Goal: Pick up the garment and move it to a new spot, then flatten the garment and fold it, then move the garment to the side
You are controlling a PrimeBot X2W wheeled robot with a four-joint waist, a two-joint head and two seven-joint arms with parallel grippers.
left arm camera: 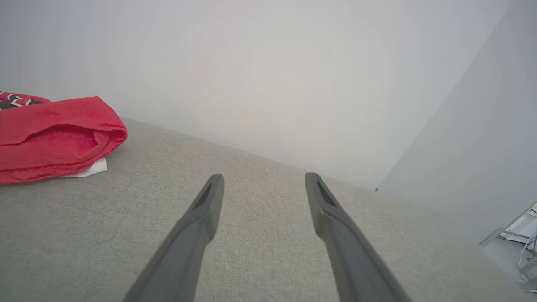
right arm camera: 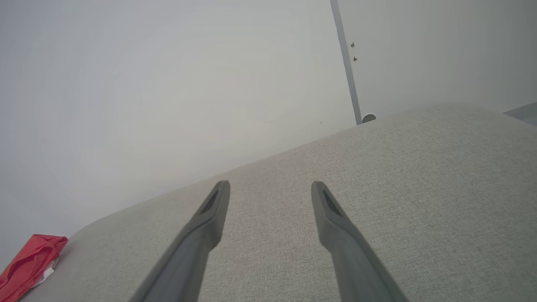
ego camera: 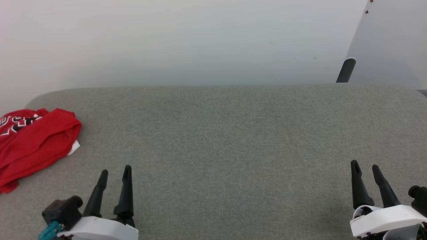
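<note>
**Work surface.** A grey, fabric-covered worktop (ego camera: pixel 233 133) with rounded far corners extends across the head view. Behind it is a plain pale wall (ego camera: pixel 166 40). At the far right, a light grey panel (ego camera: pixel 390 43) leans in, with a short dark post (ego camera: pixel 346 70) at its base.

**Garment.** The red jersey-style garment (ego camera: pixel 36 143) lies in a crumpled heap on the left end of the worktop and is partly cut off by the left border of the head view. Black, white-outlined lettering shows on its upper-left folds. A small patch of white fabric protrudes from under its right edge. In the left wrist view the garment (left arm camera: pixel 54 134) lies to the upper left of the fingers, its red layers stacked into a rounded fold. In the right wrist view it (right arm camera: pixel 29 260) appears at the lower-left corner, well apart from that hand.

**Left hand.** The left hand (ego camera: pixel 115 169) hovers near the front edge of the worktop, near the garment but not touching it. Its two dark fingers are spread and hold nothing.

**Right hand.** The right hand (ego camera: pixel 365 164) hovers over the right end of the worktop. Its fingers are spread and hold nothing.
</note>
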